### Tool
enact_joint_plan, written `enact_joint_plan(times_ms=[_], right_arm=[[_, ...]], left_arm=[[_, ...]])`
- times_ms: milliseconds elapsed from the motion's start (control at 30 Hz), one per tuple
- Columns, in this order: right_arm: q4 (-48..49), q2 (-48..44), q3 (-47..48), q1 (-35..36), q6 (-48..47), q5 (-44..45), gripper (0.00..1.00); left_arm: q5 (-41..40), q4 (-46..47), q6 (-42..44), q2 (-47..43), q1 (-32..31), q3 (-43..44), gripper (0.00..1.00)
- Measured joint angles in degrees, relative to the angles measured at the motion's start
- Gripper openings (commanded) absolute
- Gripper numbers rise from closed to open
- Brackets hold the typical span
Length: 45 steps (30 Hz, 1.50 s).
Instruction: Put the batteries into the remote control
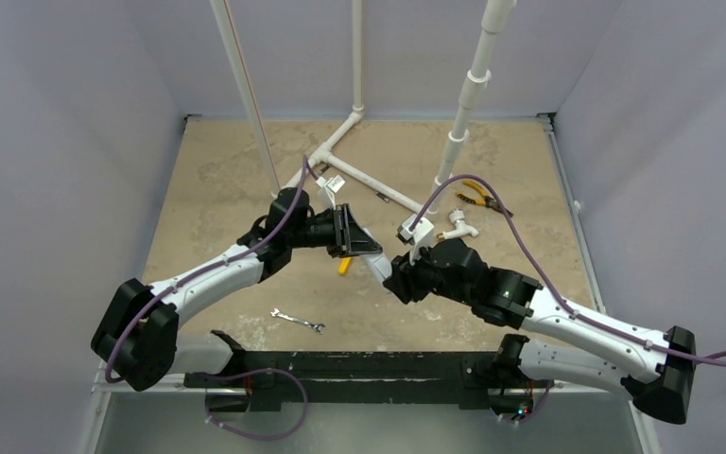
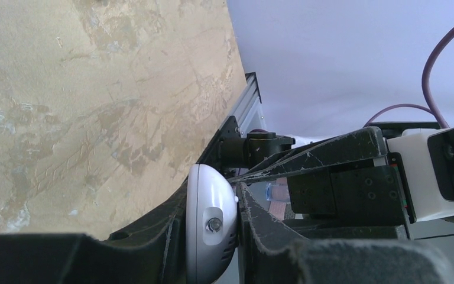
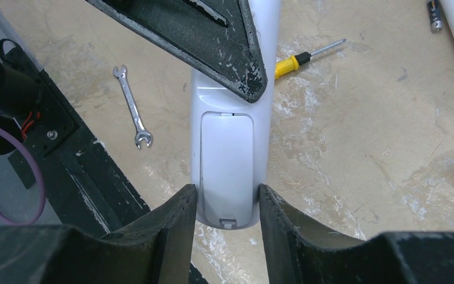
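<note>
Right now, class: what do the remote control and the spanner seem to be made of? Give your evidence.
The remote control looks like plastic: smooth, pale grey-white, soft sheen, moulded seam round the battery cover. The spanner appears to be metal: bright, silvery, shiny, with a thin flat shaft.

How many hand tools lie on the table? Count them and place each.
3. A wrench towards the near edge, a yellow-handled screwdriver mid-table by the held remote control, and yellow-handled pliers at far right by the white pipes. Others may be hidden.
</note>
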Motion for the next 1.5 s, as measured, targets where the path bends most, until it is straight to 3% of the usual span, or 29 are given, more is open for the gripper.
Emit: enact_joint_plan(times_ms=[200, 800, 1067, 1300, 1500], right_arm=[[-0.3, -0.6, 0.3, 0.0, -0.1, 0.5, 0.43], [-1.8, -1.8, 0.4, 0.0, -0.7, 0.6, 0.21], [-3.1, -3.4, 1.0, 0.0, -0.7, 1.5, 0.2], [-3.7, -6.2, 1.3, 0.0, 0.8, 13.0, 0.22], [-4.4, 1.9, 1.3, -0.4, 4.8, 24.4, 0.19]], left_arm=[[0.1, 0.3, -0.1, 0.5, 0.0, 0.0, 0.0], [0.5, 0.4, -0.2, 0.5, 0.0, 0.0, 0.0], [0.3, -1.0, 0.2, 0.5, 0.0, 0.1, 0.0], [-0.3, -5.8, 1.1, 0.4, 2.1, 0.2, 0.0], [-1.1, -15.4, 5.3, -6.0, 8.5, 0.2, 0.0]])
